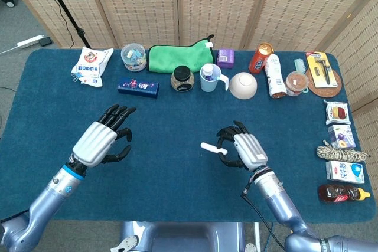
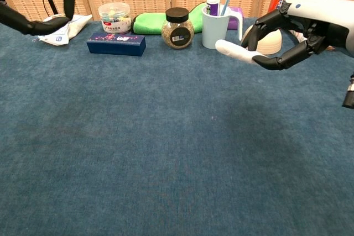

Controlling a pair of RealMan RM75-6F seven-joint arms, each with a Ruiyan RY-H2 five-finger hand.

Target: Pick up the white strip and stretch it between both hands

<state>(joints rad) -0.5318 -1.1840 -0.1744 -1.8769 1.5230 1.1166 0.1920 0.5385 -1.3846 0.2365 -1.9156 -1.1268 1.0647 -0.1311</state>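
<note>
My right hand [image 1: 241, 150] [image 2: 298, 29] holds the white strip [image 1: 213, 148] [image 2: 234, 52] above the blue table, right of centre. The strip's free end sticks out to the left, past the dark fingers. My left hand [image 1: 103, 140] hovers over the table's left half with its fingers spread and nothing in them. In the chest view only its dark fingertips [image 2: 44, 5] show, at the top left. A wide gap of bare cloth separates the two hands.
Along the back edge stand a snack bag [image 1: 91, 66], a blue box [image 1: 137, 87], a jar [image 1: 182, 78], a green cloth [image 1: 178, 56], a cup [image 1: 209, 78], a bowl [image 1: 243, 85] and cans [image 1: 260, 57]. Small packages [image 1: 341, 136] line the right edge.
</note>
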